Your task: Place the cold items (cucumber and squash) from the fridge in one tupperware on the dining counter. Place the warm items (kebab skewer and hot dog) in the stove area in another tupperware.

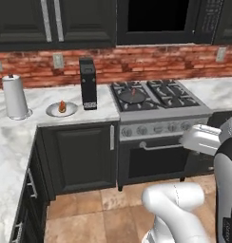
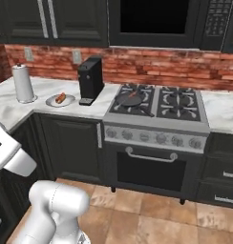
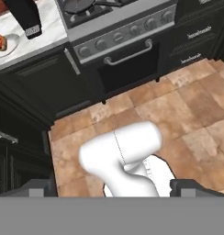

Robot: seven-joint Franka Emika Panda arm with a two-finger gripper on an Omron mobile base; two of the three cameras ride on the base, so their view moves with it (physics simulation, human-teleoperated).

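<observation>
Gripper [image 3: 113, 187] jaws spread wide, holding nothing, touching nothing, aimed down at tiled floor [image 3: 187, 105]. Hot dog [image 1: 62, 106] lies on plate [image 1: 53, 112], counter left of stove [image 1: 156, 97].

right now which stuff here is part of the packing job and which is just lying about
For the job:
- hot dog on the plate
- pan on the stove, with a reddish item in it, too small to identify
- claw, open, over the floor

Lying about:
- paper towel roll
- coffee machine
- microwave
</observation>
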